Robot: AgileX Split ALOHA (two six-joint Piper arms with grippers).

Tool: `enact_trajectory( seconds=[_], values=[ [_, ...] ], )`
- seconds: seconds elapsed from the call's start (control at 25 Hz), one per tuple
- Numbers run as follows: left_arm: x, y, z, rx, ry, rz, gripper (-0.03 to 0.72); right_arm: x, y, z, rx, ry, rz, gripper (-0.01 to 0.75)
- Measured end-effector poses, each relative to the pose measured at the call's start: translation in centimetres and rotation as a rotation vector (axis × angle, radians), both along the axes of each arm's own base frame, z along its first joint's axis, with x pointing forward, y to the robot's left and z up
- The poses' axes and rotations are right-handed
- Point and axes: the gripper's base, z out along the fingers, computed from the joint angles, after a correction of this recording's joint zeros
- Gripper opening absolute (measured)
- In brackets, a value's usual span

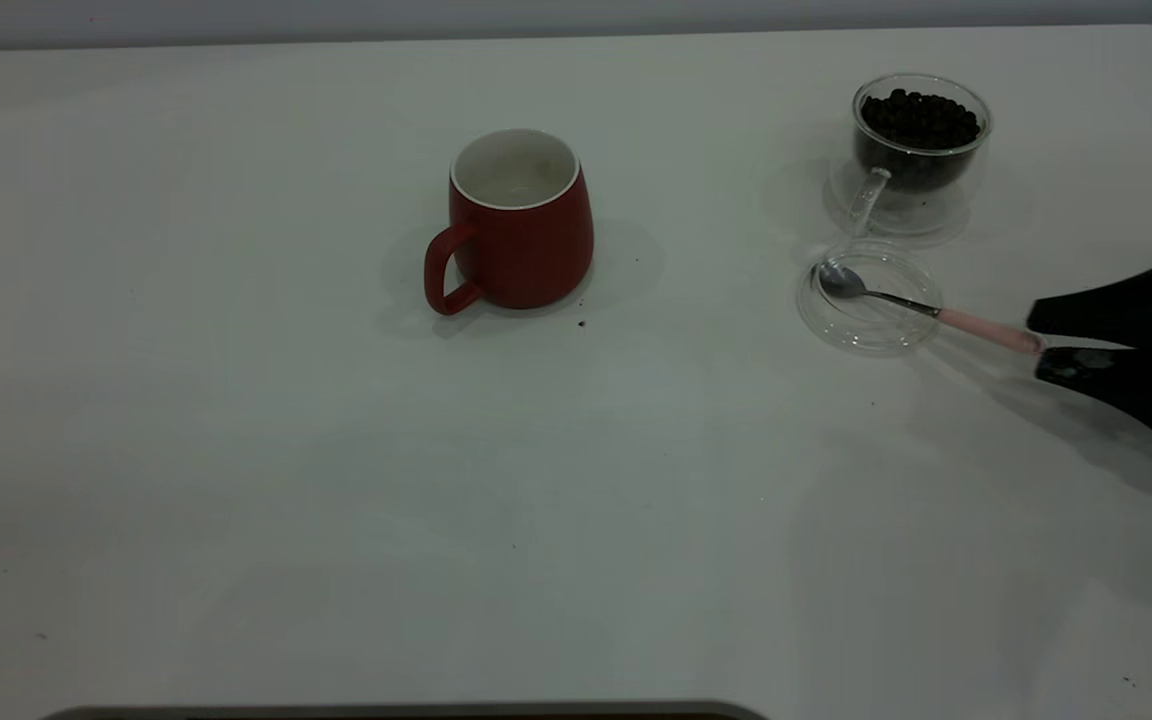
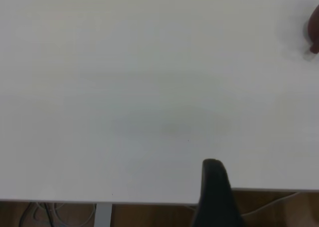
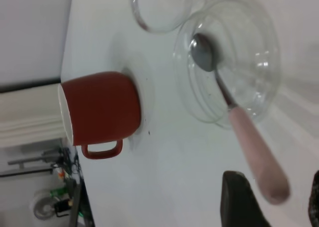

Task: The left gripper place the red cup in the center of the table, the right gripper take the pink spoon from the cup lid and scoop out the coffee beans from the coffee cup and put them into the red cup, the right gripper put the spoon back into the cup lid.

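The red cup (image 1: 521,225) stands upright near the table's middle, handle toward the front left; it also shows in the right wrist view (image 3: 102,112) and at the edge of the left wrist view (image 2: 314,33). The pink-handled spoon (image 1: 896,303) lies with its bowl in the clear cup lid (image 1: 841,330), handle pointing right. The glass coffee cup (image 1: 921,140) full of beans stands behind the lid. My right gripper (image 1: 1036,343) is open, one finger on each side of the handle's end (image 3: 271,184). The left gripper is outside the exterior view; only one finger (image 2: 214,192) shows, over the table edge.
A few stray specks lie on the white table (image 1: 576,500), one just in front of the red cup. The table's near edge, with wood-coloured floor and cables below, shows in the left wrist view. The coffee cup's glass base (image 3: 159,13) sits close to the lid (image 3: 264,33).
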Motion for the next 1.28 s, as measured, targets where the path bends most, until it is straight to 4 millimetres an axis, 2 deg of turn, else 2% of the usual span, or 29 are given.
enact_trajectory(
  seconds=[0.16, 0.36, 0.56, 0.8, 0.96, 1.04, 1.2, 1.28],
  values=[
    [0.0, 0.0, 0.0, 0.0, 0.0, 0.0, 0.569, -0.2, -1.0, 0.9, -0.014, 0.047, 0.025, 0.377],
    [0.0, 0.0, 0.0, -0.001, 0.0, 0.001, 0.569, 0.1, -2.3, 4.2, -0.166, 0.178, 0.092, 0.375],
    [0.0, 0.0, 0.0, -0.001, 0.0, 0.001, 0.569, 0.1, -2.4, 9.5, -0.359, 0.329, 0.176, 0.356],
    [0.0, 0.0, 0.0, -0.001, 0.0, 0.001, 0.569, -1.3, -0.7, 17.5, -0.608, 0.414, 0.263, 0.353],
    [0.0, 0.0, 0.0, -0.001, 0.0, 0.001, 0.569, -3.4, 2.0, 23.7, -0.78, 0.344, 0.324, 0.353],
    [0.0, 0.0, 0.0, -0.001, 0.0, 0.001, 0.569, -5.0, 3.3, 26.9, -0.861, 0.242, 0.357, 0.353],
    [0.0, 0.0, 0.0, -0.001, 0.0, 0.001, 0.569, -9.1, 4.8, 31.9, -0.976, 0.033, 0.392, 0.353],
    [0.0, 0.0, 0.0, -0.001, 0.0, 0.001, 0.569, -11.1, 5.0, 33.6, -1.007, -0.042, 0.378, 0.353]
  ],
)
